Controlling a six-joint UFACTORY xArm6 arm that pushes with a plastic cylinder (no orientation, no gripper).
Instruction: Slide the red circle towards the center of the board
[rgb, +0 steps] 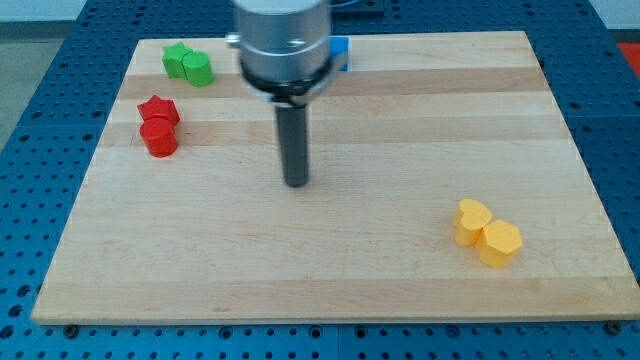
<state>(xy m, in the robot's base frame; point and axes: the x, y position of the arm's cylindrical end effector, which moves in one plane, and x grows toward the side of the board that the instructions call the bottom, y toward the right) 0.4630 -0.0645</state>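
Observation:
The red circle lies near the board's left edge, touching a red star just above it. My tip rests on the wooden board near its middle, well to the right of the red circle and a little lower, touching no block.
A green star and a green block sit together at the top left. A blue block at the top edge is partly hidden behind the arm. A yellow heart and a yellow hexagon sit at the lower right.

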